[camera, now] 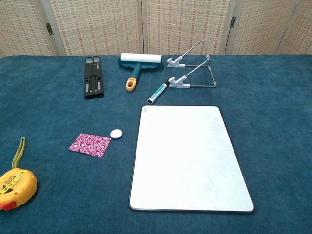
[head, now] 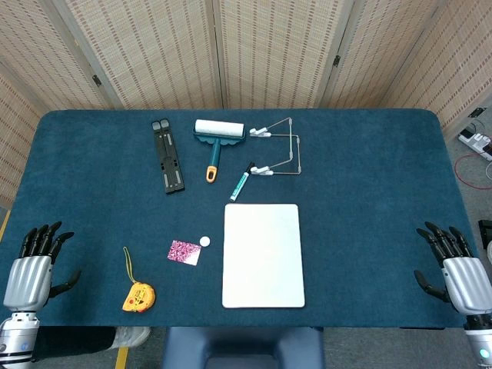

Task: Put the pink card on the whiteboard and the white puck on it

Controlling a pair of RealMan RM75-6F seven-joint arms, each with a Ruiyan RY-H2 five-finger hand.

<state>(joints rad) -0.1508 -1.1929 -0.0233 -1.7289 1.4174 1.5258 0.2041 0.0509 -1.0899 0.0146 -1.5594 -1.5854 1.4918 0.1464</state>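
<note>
Both pink card [camera: 90, 145] and white puck [camera: 116, 133] lie left of whiteboard [camera: 190, 158]

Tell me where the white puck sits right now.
In both views the white puck lies on the blue table, left of the whiteboard, just off the pink card at its upper right corner.
</note>
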